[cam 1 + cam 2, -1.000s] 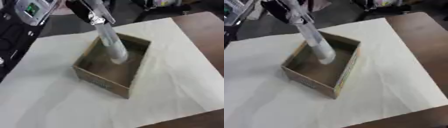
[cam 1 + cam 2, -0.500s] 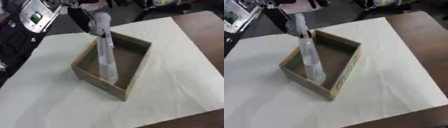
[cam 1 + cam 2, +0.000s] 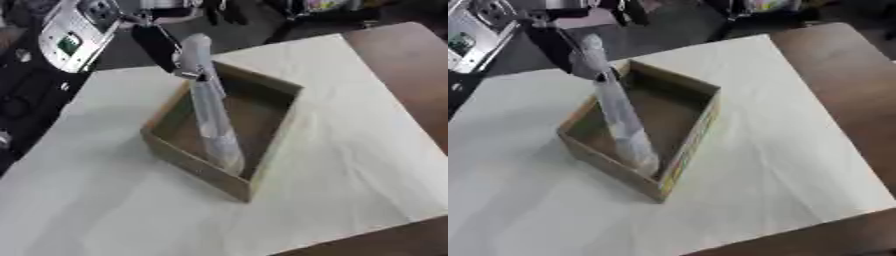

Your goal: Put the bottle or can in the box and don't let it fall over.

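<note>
A clear plastic bottle (image 3: 210, 107) stands tilted inside an open cardboard box (image 3: 278, 127) in the middle of the white-covered table. Its base is down by the box's near corner and its top leans toward the far left. My left hand (image 3: 159, 45) comes in from the upper left, its dark fingers spread open at the bottle's top end above the box's far-left rim. The bottle's rounded top shows past the fingers. My right hand shows in neither view.
A white cloth (image 3: 350, 130) covers most of the table, with bare brown wood (image 3: 411, 65) at the right side and the lower right corner. My silver forearm with a small green panel (image 3: 74, 32) is at the upper left. Dark clutter lies beyond the far edge.
The bottle has swung from a strong lean to more upright, and its base has slid from the box's middle toward the near corner. My left hand has opened at its top.
</note>
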Controlling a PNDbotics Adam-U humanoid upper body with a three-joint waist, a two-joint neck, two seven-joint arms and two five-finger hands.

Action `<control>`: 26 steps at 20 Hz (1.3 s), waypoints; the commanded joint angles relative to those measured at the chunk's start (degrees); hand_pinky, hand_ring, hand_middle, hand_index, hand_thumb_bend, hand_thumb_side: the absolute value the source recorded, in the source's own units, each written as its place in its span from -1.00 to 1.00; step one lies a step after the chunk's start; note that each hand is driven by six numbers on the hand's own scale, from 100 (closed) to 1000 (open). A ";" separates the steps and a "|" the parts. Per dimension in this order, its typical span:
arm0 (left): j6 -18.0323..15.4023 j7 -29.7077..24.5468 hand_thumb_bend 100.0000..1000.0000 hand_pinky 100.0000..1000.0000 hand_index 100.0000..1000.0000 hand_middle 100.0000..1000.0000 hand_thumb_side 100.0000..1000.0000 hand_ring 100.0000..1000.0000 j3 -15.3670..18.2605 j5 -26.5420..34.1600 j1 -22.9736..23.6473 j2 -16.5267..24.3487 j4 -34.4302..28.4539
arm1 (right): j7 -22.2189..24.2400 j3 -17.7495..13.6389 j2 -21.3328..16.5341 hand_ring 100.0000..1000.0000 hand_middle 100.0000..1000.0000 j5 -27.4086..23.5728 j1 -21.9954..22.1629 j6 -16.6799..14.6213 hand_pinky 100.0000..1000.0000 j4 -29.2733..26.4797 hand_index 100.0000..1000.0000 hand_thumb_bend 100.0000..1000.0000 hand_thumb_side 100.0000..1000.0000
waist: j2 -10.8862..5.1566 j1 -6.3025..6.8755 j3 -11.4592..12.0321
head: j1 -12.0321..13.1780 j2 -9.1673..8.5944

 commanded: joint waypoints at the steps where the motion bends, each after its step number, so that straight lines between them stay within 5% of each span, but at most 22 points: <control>1: -12.68 -11.44 -0.14 0.56 0.77 0.58 -0.34 0.71 -0.19 -1.81 -0.33 2.42 -0.11 | -0.35 -0.49 -1.29 1.00 0.48 -0.30 -0.31 -0.01 0.57 -0.70 0.78 -1.00 -0.22 | -1.09 -0.77 0.17 | -0.56 -0.95; 4: -13.64 -11.44 -0.13 0.54 0.80 0.59 0.05 0.71 -0.69 -2.77 0.90 2.91 0.28 | -0.45 -0.58 -1.25 1.00 0.48 -0.31 -0.28 -0.01 0.57 -0.73 0.78 -1.00 -0.22 | -1.09 -0.84 0.25 | -0.97 -1.05; 10: -14.27 -11.44 -0.16 0.57 0.82 0.61 0.30 0.73 -0.47 -4.23 2.51 4.15 0.69 | -0.69 -0.62 -1.28 1.00 0.48 -0.42 -0.40 -0.07 0.57 -0.83 0.78 -1.00 -0.21 | -1.06 -0.99 0.38 | -1.77 -0.53; 23: -17.32 -11.44 -0.16 0.53 0.80 0.61 0.00 0.71 -1.82 -5.21 4.78 6.07 0.24 | -0.70 -0.72 -1.22 1.00 0.48 -0.86 -0.32 -0.08 0.57 -0.68 0.78 -1.00 -0.21 | -1.01 -1.21 0.24 | -2.10 -0.13; 26: -15.54 -11.44 -0.62 0.50 0.79 0.58 0.16 0.68 0.33 -1.54 5.98 8.30 -2.21 | -0.77 -0.78 -1.26 1.00 0.48 -0.78 -0.24 0.01 0.57 -0.70 0.78 -1.00 -0.21 | -1.11 -1.09 0.54 | -2.47 0.31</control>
